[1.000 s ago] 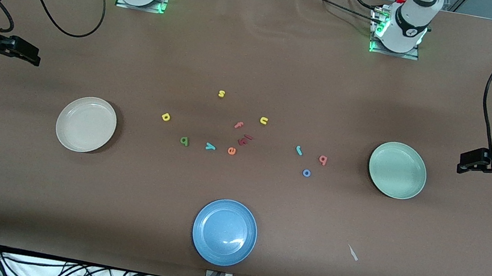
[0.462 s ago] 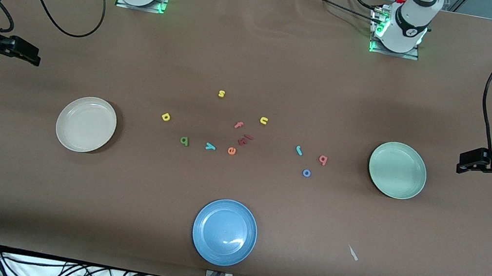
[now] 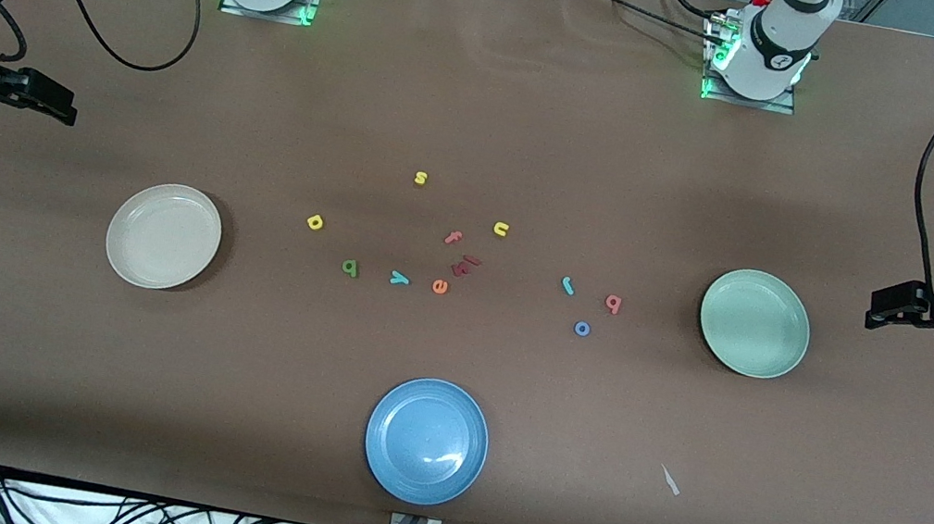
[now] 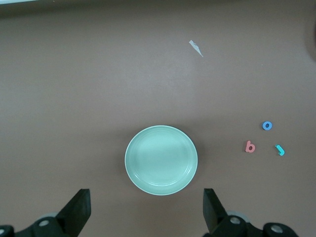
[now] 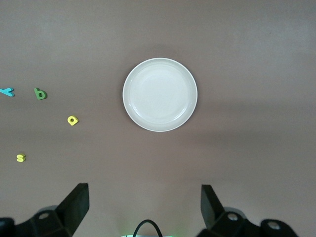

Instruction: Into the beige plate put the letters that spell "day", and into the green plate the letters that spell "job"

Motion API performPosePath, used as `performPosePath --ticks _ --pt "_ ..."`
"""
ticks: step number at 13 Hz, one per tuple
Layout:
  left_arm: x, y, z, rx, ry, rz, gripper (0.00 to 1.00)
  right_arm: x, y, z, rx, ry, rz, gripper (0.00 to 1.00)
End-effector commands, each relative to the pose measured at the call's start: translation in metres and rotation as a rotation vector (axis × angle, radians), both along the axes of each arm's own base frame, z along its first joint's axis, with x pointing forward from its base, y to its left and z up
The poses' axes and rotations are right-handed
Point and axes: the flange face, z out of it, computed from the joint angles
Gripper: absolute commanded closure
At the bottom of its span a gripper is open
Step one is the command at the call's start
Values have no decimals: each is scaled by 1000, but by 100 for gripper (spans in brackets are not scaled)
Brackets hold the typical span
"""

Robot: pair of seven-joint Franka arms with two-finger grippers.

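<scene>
Brown tabletop: yellow d (image 3: pixel 315 222), green a (image 3: pixel 350 267) and teal y (image 3: pixel 399 278) lie near the beige plate (image 3: pixel 163 235), teal j (image 3: pixel 567 286), pink-red b (image 3: pixel 612 303) and blue o (image 3: pixel 581 328) near the green plate (image 3: pixel 754 323), while left gripper (image 3: pixel 883 308) and right gripper (image 3: pixel 60 100) hang open-jawed, empty, at the table's ends.

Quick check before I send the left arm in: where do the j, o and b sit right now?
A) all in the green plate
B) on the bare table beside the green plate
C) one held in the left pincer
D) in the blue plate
B: the teal j, blue o and pink b lie on the table beside the green plate, which holds nothing; the left pincer is open and holds nothing.
</scene>
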Motion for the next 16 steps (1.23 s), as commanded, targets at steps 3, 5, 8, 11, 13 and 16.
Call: performPosePath --ticks 3,5,8,11,13,16 --pt "-1 -9 0 6 5 -3 0 1 2 2 -17 -6 -1 0" --pt "0 -10 -3 6 9 -6 0 1 1 2 -15 -8 -3 0" --pt "0 -8 -4 7 11 -5 0 1 2 1 -18 -9 -1 0" --pt "0 -8 -3 6 9 -3 0 1 2 1 -18 -9 1 0" --pt "0 -8 -4 7 11 -5 0 2 5 1 -18 -16 7 0" --pt "0 -7 -4 7 11 -5 0 2 5 0 -18 -14 7 0"
